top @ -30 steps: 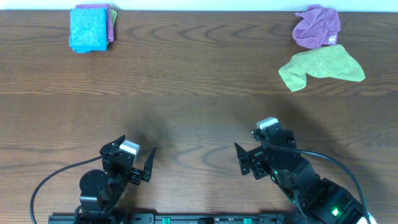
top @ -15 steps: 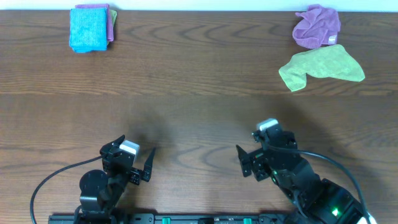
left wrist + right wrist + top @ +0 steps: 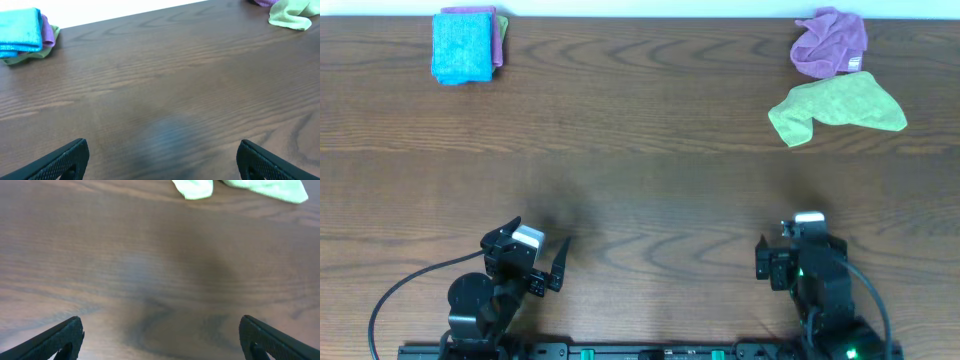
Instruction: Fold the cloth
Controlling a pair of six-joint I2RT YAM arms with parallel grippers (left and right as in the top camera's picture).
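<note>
Overhead: found the cloth (image 3: 462, 46) far beyond the left end effector (image 3: 538, 238) and somewhat to its left, at the far edge of the table (image 3: 640, 150). Lay stacked on a purple cloth (image 3: 499, 40), seemingly a neat rectangle already, long axis running away from that end effector. Saw the left end effector spread wide and empty. Same for the right end effector (image 3: 800, 250), off to its right and much farther away. Judged the left arm nearer.

Left wrist: caught the cloth (image 3: 20, 32) ahead and left of the spread fingers (image 3: 65, 159).

Right wrist: saw no blue, only a lime-green cloth (image 3: 240, 187) beyond wide-open fingers (image 3: 60, 340).
</note>
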